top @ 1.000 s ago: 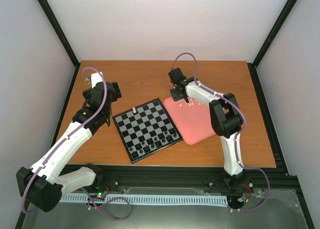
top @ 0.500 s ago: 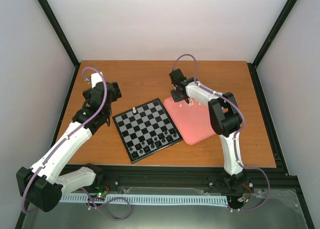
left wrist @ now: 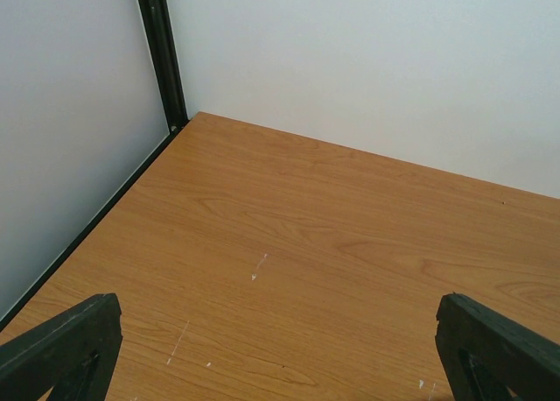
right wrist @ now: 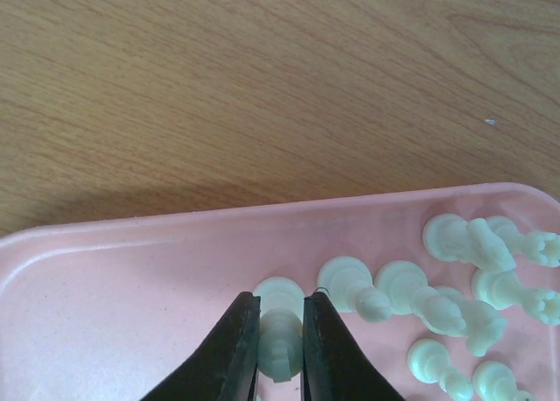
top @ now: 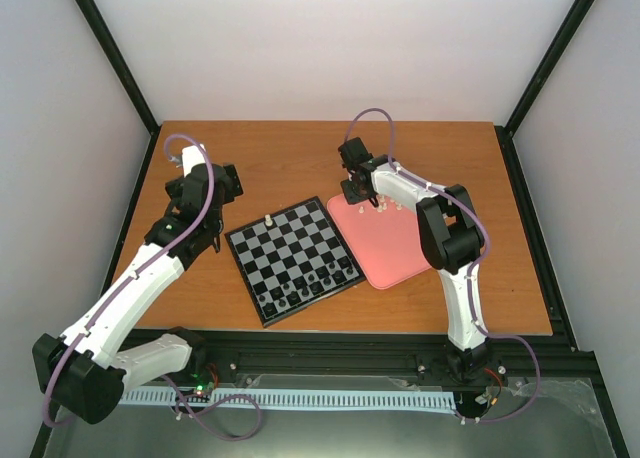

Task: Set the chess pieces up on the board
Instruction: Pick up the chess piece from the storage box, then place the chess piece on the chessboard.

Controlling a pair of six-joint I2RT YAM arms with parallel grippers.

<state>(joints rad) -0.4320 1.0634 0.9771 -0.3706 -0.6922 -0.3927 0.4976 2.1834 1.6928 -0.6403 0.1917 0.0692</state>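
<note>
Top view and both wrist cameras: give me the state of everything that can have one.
Right gripper, shut on a white piece.
Left gripper, open, holding nothing.
Pink tray, flat on the table, holding white pieces.
Loose white pieces, lying on their sides in the tray.
Board, flat and only partly set.
Lone white piece, standing at the board's far corner.
Dark pieces, standing on the near rows.

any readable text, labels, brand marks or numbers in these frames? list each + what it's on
None readable in any view.
No print shows on the board, pink tray, chess pieces or the held white piece.
Left arm and right arm: any label is too small to tell.
</note>
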